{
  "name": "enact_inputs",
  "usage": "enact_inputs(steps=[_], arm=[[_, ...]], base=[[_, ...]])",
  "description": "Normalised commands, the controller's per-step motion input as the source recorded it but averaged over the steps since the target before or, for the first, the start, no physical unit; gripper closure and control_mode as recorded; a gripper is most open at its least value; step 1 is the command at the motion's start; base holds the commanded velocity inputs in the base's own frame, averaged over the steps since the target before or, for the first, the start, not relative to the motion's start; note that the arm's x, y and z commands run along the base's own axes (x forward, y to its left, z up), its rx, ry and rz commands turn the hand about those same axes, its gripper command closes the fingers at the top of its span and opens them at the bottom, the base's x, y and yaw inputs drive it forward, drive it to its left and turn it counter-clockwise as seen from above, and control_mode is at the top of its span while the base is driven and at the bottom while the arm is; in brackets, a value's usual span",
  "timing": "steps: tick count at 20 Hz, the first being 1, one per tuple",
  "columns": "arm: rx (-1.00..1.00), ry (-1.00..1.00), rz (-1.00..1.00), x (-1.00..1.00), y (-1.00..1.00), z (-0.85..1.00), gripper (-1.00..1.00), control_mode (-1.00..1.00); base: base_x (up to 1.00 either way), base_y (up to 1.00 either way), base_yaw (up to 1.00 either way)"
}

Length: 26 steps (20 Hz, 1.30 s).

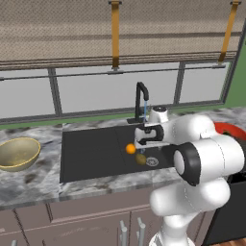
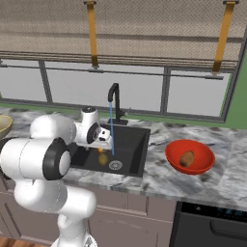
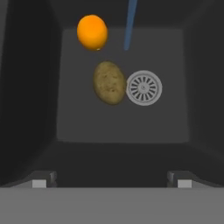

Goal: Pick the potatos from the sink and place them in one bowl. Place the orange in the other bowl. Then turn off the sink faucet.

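Olive potato (image 3: pixel 109 82) lies on the black sink (image 3: pixel 122 122) floor, right beside the round silver drain (image 3: pixel 144 88), nearly touching its rim. The orange (image 3: pixel 92 32) sits just past it, a small gap between the two. From the left base view the same pair shows on the basin floor: orange (image 1: pixel 130 149), potato (image 1: pixel 141 159), drain (image 1: pixel 152 161) close by.

Over them hangs the gripper (image 3: pixel 111 181), jaws spread wide, nothing between the tips, looking straight down into the basin with the potato roughly centred ahead. In the left base view the gripper (image 1: pixel 142 135) sits above the sink (image 1: pixel 91 153), just in front of the faucet (image 1: pixel 141 102).

Water is running: a thin blue stream (image 2: pixel 112 130) drops from the hooked spout of the faucet (image 2: pixel 115 101) into the sink (image 2: pixel 130 144), and it shows as a blue streak (image 3: pixel 130 24) beside the orange in the hand view.

On the counter to the right, the red bowl (image 2: pixel 190 166) holds the reddish-brown potato (image 2: pixel 186 158). Far left on the marbled counter (image 1: pixel 33 185) sits the tan bowl (image 1: pixel 17 153), with nothing in it. Behind the sink runs a wide window (image 2: pixel 135 89).
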Motion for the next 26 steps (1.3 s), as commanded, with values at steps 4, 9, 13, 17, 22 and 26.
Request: enact_inputs(steps=[4,9,13,17,22,26], arm=[[0.0,0.0,0.04,0.19,-0.02,-0.26,-1.0,-1.0],[0.0,0.0,0.05,0.19,-0.01,-0.26,-1.0,-1.0],[0.0,0.0,0.06,0.21,0.0,-0.27,-1.0,-1.0],[0.0,0.0,0.06,0.19,0.0,-0.25,-1.0,-1.0],[0.0,0.0,0.05,0.21,0.0,-0.25,-1.0,-1.0],[0.0,0.0,0.05,0.25,0.0,-0.26,-1.0,-1.0]], base=[[0.0,0.0,0.0],[0.0,0.0,0.0],[0.0,0.0,0.0],[0.0,0.0,0.0],[0.0,0.0,0.0],[0.0,0.0,0.0]])
